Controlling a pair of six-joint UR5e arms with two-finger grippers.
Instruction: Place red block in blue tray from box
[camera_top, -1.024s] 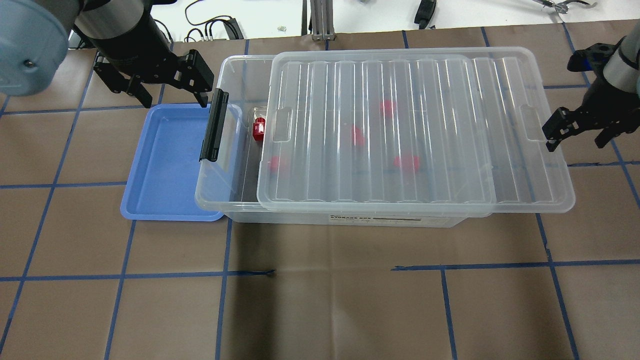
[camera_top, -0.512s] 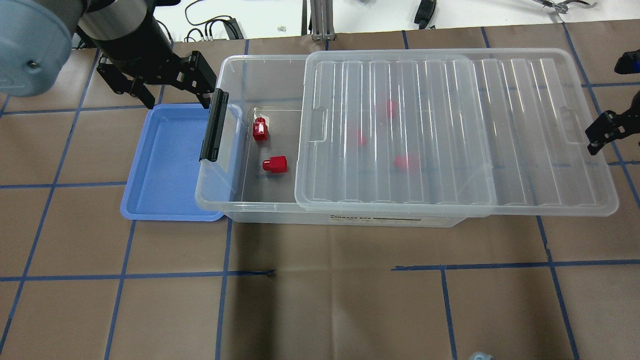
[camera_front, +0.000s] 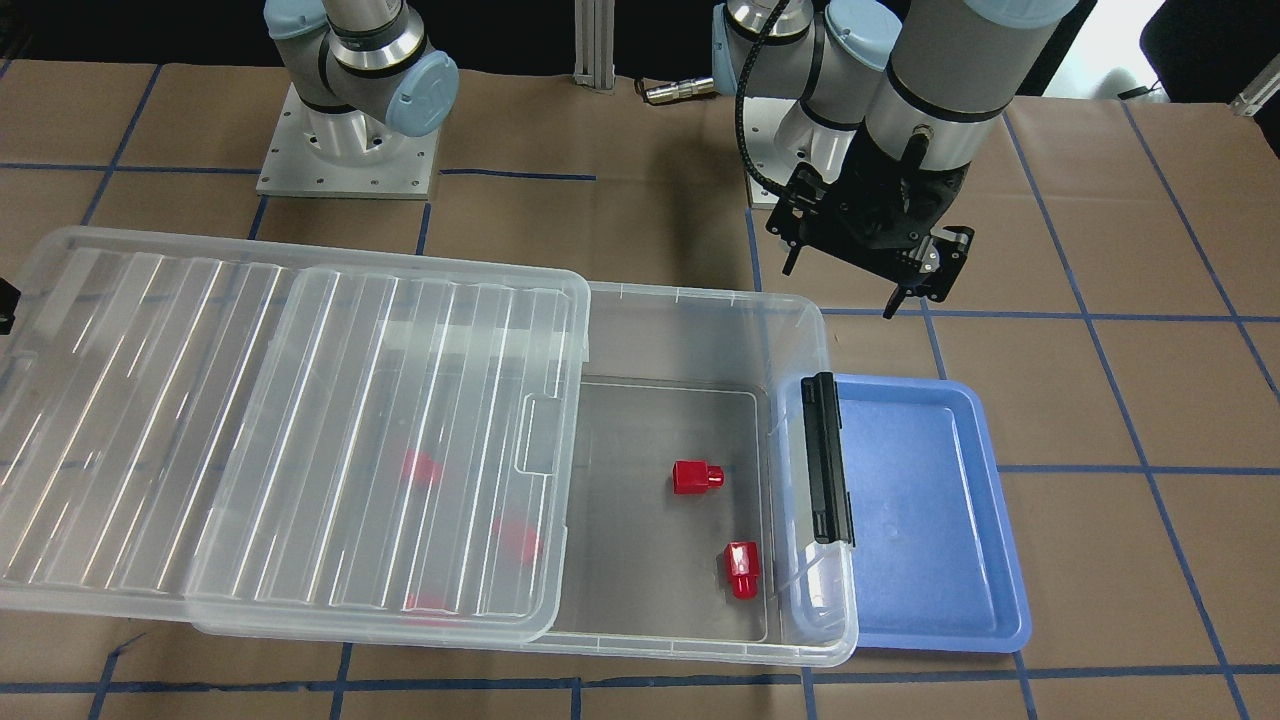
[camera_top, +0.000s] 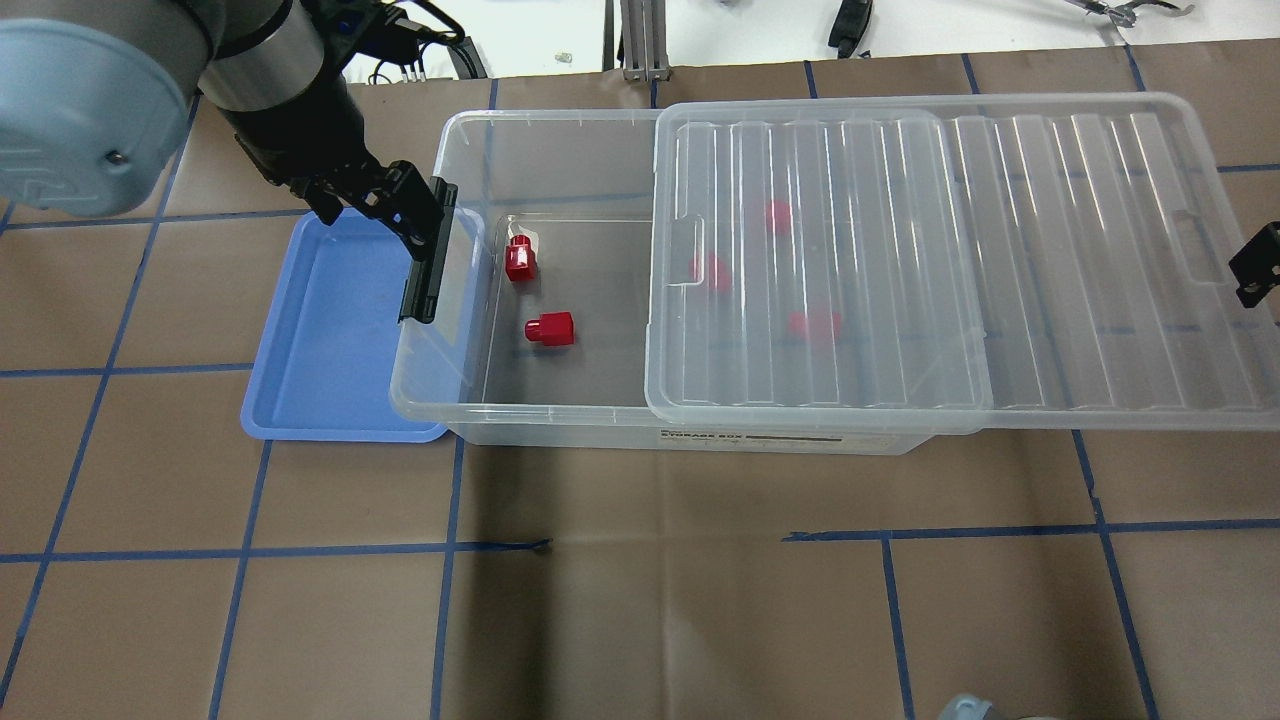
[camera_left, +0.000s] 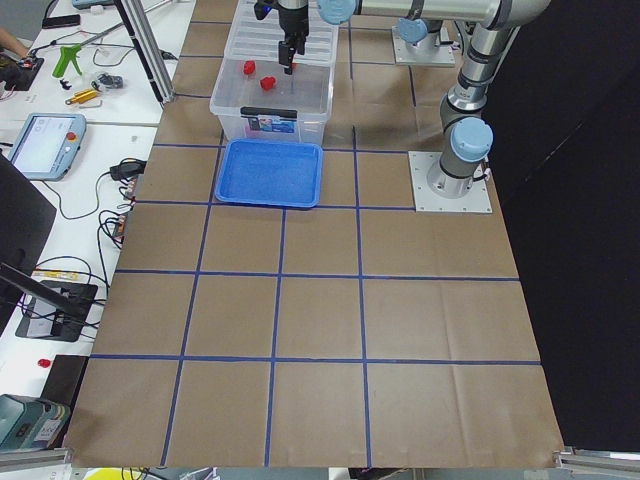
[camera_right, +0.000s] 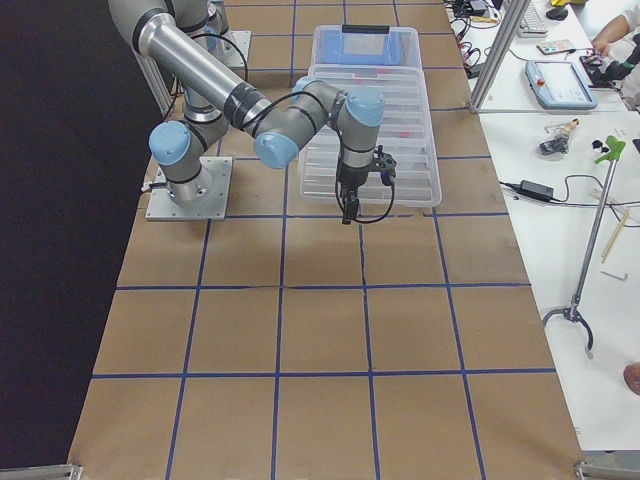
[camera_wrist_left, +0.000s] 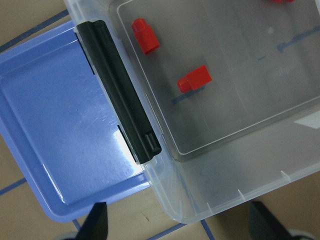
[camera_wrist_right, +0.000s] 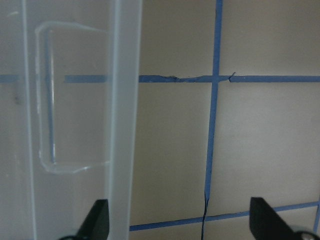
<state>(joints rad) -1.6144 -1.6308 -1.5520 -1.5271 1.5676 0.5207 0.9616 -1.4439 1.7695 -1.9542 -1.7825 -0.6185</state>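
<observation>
The clear box (camera_top: 560, 125) lies mid-table with its ribbed lid (camera_top: 1050, 250) slid off toward the right end. Two red blocks (camera_top: 519, 260) (camera_top: 550, 328) lie uncovered near the black latch (camera_top: 430, 255). Three more show blurred under the lid (camera_top: 775, 215). The blue tray (camera_top: 330, 330) sits empty against the latch end. My left gripper (camera_top: 370, 215) is open and empty above the tray's far edge, beside the latch. Its wrist view shows the blocks (camera_wrist_left: 145, 36) (camera_wrist_left: 195, 79) and the tray (camera_wrist_left: 60, 130). My right gripper (camera_top: 1255, 265) is open at the lid's far end (camera_wrist_right: 125, 100).
Brown paper with a blue tape grid covers the table (camera_top: 650, 600). Cables and tools lie beyond the far edge (camera_top: 420, 55). The lid overhangs the box on the right by nearly half of its length. Robot bases (camera_front: 350, 150) stand behind the box.
The lid has slid further right, uncovering a second red block. My right gripper moved right with it. My left gripper turned and moved closer to the latch.
</observation>
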